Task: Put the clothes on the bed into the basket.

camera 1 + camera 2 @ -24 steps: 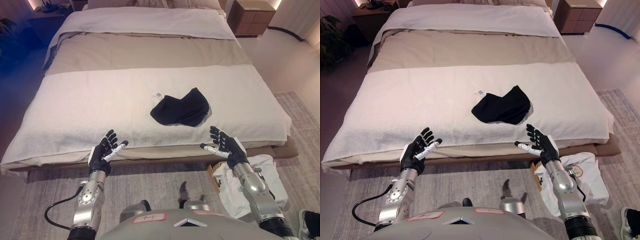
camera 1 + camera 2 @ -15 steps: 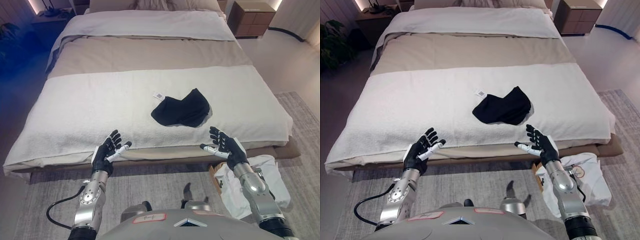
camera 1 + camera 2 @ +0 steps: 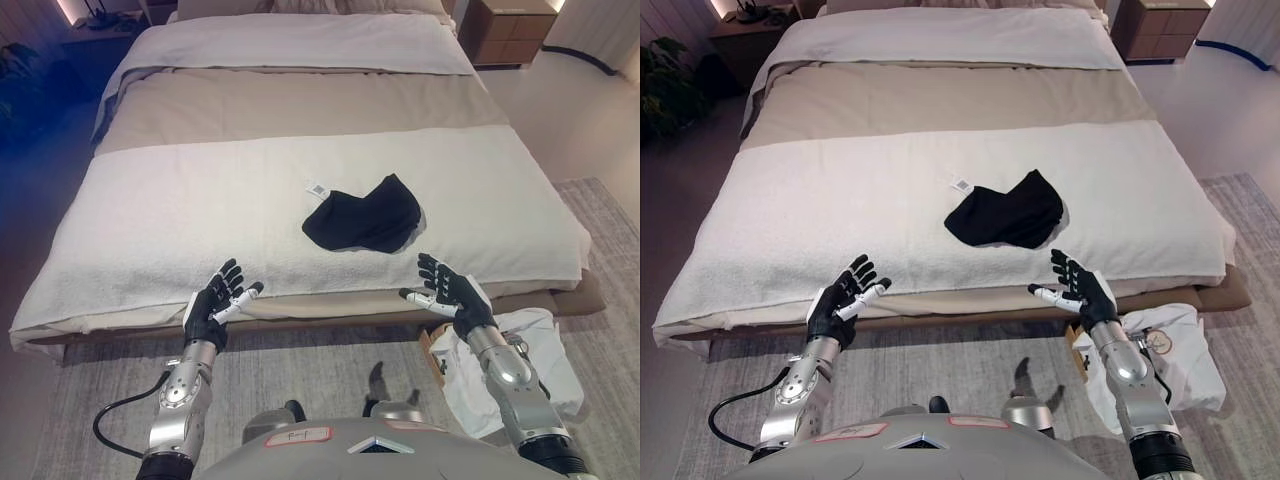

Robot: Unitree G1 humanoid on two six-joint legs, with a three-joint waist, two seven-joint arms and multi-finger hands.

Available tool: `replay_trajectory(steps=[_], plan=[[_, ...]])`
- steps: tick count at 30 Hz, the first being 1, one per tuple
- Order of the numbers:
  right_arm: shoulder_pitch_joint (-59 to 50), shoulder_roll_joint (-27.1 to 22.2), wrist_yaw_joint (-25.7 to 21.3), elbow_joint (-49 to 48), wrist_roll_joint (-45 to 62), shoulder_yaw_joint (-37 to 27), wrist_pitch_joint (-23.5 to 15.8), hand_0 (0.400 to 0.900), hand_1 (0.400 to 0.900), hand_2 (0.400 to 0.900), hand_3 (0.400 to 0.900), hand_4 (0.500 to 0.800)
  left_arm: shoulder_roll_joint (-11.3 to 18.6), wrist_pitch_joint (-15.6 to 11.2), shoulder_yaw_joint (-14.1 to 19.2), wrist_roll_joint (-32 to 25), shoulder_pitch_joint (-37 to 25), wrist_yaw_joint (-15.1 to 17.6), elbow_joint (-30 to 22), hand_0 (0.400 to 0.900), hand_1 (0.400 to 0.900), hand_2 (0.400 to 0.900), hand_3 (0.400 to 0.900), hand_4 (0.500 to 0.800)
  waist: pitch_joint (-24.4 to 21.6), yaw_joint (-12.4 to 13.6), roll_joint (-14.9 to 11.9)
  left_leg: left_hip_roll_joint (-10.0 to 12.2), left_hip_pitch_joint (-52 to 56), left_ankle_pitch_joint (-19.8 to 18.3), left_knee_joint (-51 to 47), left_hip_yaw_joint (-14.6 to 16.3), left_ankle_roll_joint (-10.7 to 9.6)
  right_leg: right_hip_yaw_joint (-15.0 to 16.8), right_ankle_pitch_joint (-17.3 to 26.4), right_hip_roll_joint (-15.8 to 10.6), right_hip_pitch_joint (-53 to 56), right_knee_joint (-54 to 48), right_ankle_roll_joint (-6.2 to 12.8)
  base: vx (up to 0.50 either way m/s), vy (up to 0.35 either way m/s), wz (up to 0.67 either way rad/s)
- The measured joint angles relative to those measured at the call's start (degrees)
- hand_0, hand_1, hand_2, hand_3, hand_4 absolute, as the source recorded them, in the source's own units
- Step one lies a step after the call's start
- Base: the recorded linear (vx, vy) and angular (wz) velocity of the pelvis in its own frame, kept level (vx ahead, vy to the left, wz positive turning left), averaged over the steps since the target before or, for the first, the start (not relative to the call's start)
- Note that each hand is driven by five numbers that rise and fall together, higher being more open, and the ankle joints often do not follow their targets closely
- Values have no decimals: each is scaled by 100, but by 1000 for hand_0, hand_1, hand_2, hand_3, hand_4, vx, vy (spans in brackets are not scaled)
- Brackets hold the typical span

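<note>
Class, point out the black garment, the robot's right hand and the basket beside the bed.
black garment [image 3: 362, 221], left eye view, middle of cloth
right hand [image 3: 452, 293], left eye view, palm
basket [image 3: 1078, 345], right eye view, rim

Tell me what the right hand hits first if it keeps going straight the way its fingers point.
Probably the white blanket at the bed's near edge. The open right hand points up and away toward the bed; the black garment lies further on and to its left. Depth is uncertain.

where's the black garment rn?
The black garment lies crumpled on the bed's white blanket, right of centre near the foot edge, a small white tag beside it, just beyond the open right hand.
</note>
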Motion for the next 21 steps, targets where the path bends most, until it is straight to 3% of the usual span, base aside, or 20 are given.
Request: replay_trajectory(steps=[7,9,11,14,15,16,19,20,21], plan=[[-259,-18,-130,2,6,7,-8,900,900,900,900,800,5,-8,-172,-60,-260,47,2,900,900,900,900,800,172,56,-45,144,-339,-19,516,-164,-73,-63,-21,83,-100,-4,-85,19,-141,-3],[-418,3,-136,7,8,13,-13,900,900,900,900,800,46,-31,-157,-111,-412,61,9,900,900,900,900,800,383,181,-175,232,-628,-36,1181,-264,-142,60,-83,86,-148,51,-257,45,-179,-25],[-552,-6,-150,1,9,11,-30,900,900,900,900,800,76,-51,-146,-165,-543,69,17,900,900,900,900,800,610,334,-327,332,-1308,47,2565,-630,-348,132,-123,106,-151,120,-431,55,-113,-5],[-579,-29,-270,-5,30,2,-43,900,900,900,900,800,63,-54,-239,-224,-519,67,21,900,900,900,900,800,690,440,-321,490,-1889,58,3604,-963,-361,112,-139,251,-116,131,-661,57,-13,0],[-588,-28,-331,-5,63,-1,-47,900,900,900,900,800,63,-56,-294,-225,-538,89,22,900,900,900,900,800,692,428,-325,437,-2103,-68,3659,-1071,-406,129,-252,258,-151,167,-837,126,26,-10],[-611,-38,-384,-5,97,-16,-51,900,900,900,900,800,56,-58,-358,-225,-593,101,20,900,900,900,900,800,731,440,-380,333,-2209,-116,3473,-1119,-431,138,-263,198,-235,179,-896,141,51,-17],[-696,-29,-399,1,122,-7,-54,900,900,900,900,800,56,-59,-421,-227,-622,128,25,900,900,900,900,800,828,457,-420,221,-2287,-116,2646,-1101,-436,269,-219,189,-332,160,-991,161,71,-17],[-719,-34,-440,7,122,6,-62,900,900,900,900,800,40,-60,-444,-229,-634,131,42,900,900,900,900,800,866,499,-389,216,-2162,-20,1664,-1123,-406,287,-198,199,-354,191,-998,144,65,-7],[-717,-38,-448,11,122,7,-63,900,900,900,900,800,40,-60,-452,-229,-633,132,54,900,900,900,900,800,864,498,-383,214,-2141,7,1479,-1168,-434,293,-198,206,-356,194,-998,213,106,-14]])
